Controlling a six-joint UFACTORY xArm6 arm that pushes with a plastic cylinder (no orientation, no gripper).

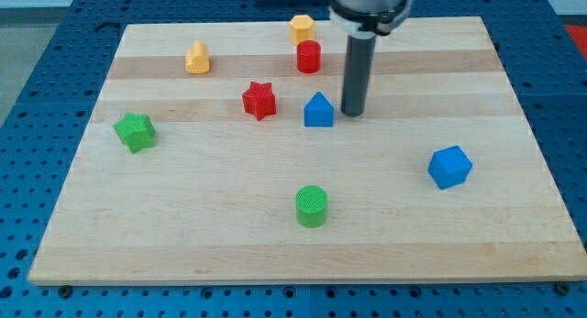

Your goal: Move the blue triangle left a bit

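The tip [353, 113] (a bare rod, no claw to open or close) sits just right of the blue triangle [318, 110], mid-board. A short, straight leftward push should do; the red star [260, 100] is near, so stop early.

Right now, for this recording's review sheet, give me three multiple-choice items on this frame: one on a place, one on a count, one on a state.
1. Where is my tip relative to the blue triangle?
A. just to the view's right of it
B. far to the view's left of it
C. beside the green cylinder

2. How many blue blocks lie on the board?
A. one
B. two
C. four

3. What state is the red star in?
A. stacked on another block
B. lying alone on the board, left of the blue triangle
C. hanging off the board's edge

Answers: 1 A, the rod ends close beside the triangle's right side. 2 B, the triangle and the blue cube. 3 B, bare wood shows all around it.
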